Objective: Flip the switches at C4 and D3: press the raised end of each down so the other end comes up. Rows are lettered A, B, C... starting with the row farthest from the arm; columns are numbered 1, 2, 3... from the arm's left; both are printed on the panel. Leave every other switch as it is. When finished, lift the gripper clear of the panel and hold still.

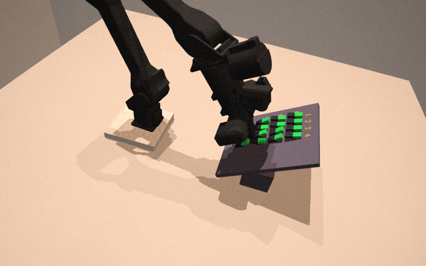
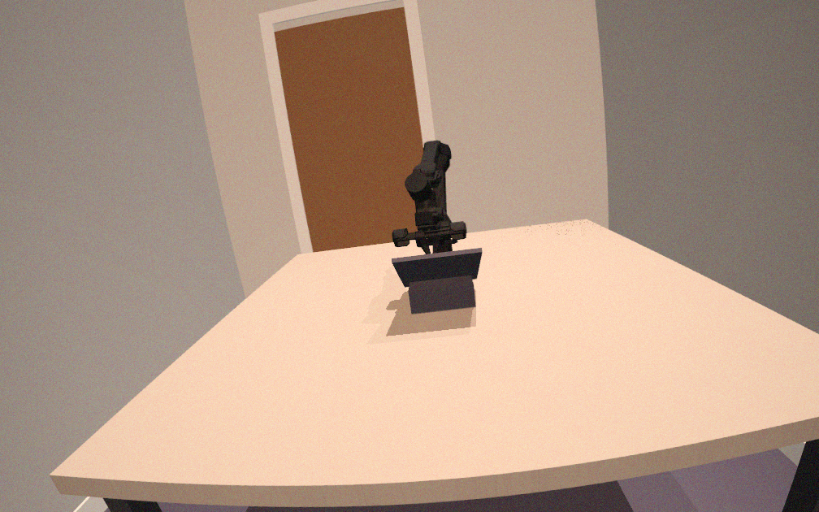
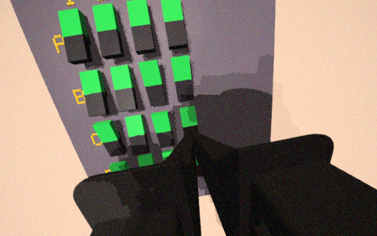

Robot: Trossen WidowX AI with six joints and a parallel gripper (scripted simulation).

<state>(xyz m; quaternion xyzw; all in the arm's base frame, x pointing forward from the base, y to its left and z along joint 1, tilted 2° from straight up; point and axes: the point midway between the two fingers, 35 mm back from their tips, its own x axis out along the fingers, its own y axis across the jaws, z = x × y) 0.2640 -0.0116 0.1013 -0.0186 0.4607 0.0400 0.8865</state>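
Gripper (image 3: 193, 140) fingers are fully closed on nothing, tips over switch C4 (image 3: 188, 116) on the tilted panel (image 3: 233, 49); contact is indeterminate. My fingers hide most of row D, including D3 (image 3: 167, 154), barely visible.

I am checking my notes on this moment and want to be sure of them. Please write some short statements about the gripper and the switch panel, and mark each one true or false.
1. The gripper is wide open. False: its fingers are shut together, with nothing between them.
2. The fingertips point at the column 4 switch in row C. True.
3. The switch panel lies flat on the table. False: it is tilted, resting on a dark block.
4. Yellow row letters are printed on the panel. True.
5. The green switch ends are red in row A. False: they are green.
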